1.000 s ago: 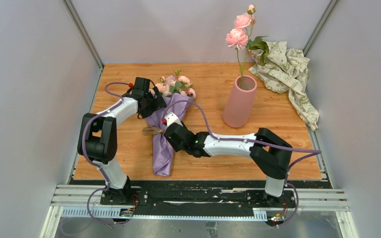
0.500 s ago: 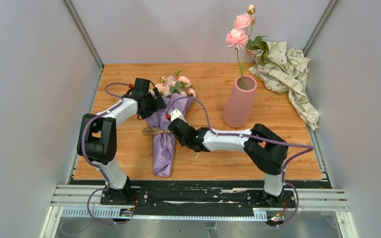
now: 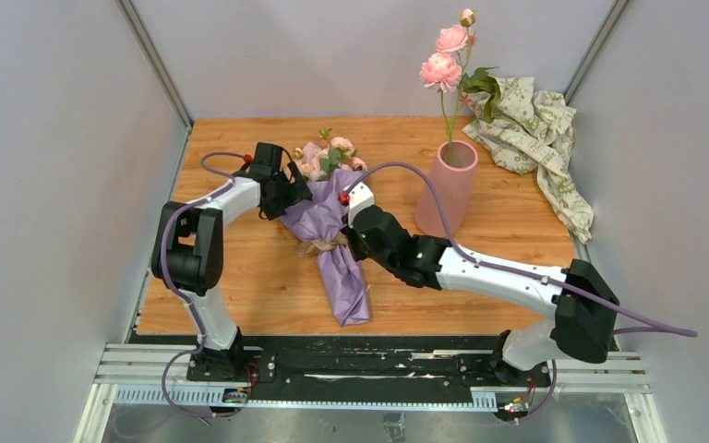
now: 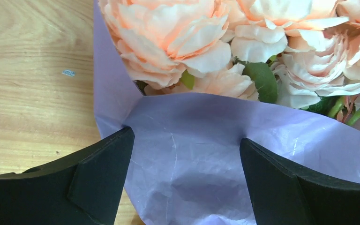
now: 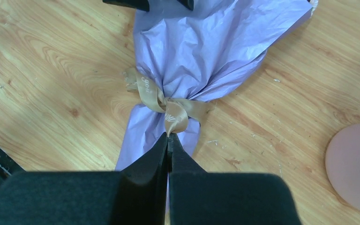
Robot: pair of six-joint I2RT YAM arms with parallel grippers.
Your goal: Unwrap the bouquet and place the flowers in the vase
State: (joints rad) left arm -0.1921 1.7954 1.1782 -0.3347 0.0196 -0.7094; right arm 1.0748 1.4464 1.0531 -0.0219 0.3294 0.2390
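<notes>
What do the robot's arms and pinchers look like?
The left arm and right arm are white tubes with chunky black joints. A purple cable loops along each. The left gripper and right gripper have flat black fingers, with a small red dot near each.

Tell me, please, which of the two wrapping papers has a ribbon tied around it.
The lilac paper wrapping the flowers, cinched by a tan ribbon; the crumpled cream-green patterned paper at the far right has none.

Unreadable script on tan ribbon (image 5: 175, 113)
</notes>
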